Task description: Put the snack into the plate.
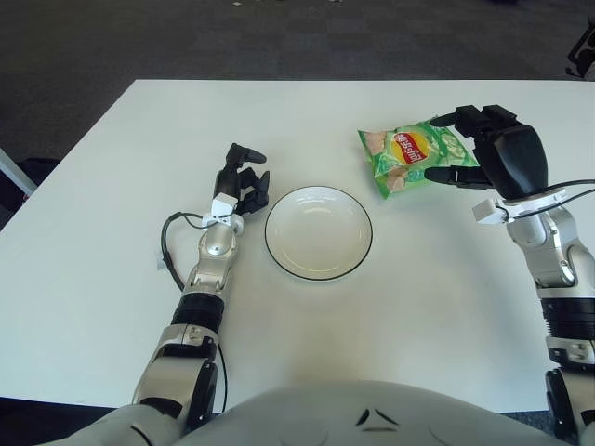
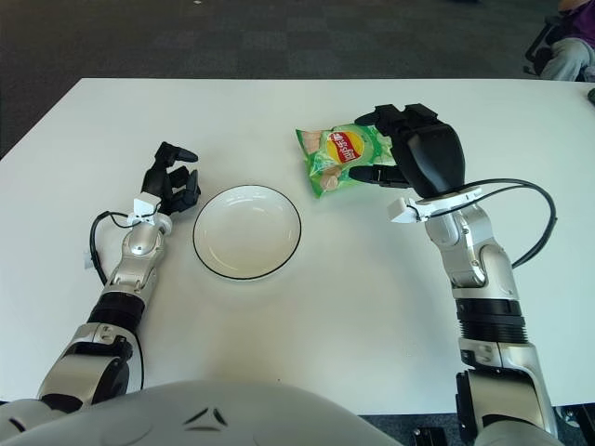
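A green snack bag (image 1: 409, 156) with a red and yellow logo lies on the table with its right end under my open right hand (image 1: 465, 149), right of the plate. Black fingers (image 1: 453, 175) are spread open above the bag. The white plate (image 1: 319, 232) with a dark rim sits at the table's middle and holds nothing. The bag is up and to the right of the plate, apart from it. My left hand (image 1: 244, 184) shows just left of the plate, holding nothing, fingers loosely curled with one pointing right.
A white table (image 1: 112, 279) carries everything; its far edge meets dark carpet. A black cable (image 1: 172, 237) loops beside my left forearm. Another cable (image 2: 535, 223) arcs off my right wrist.
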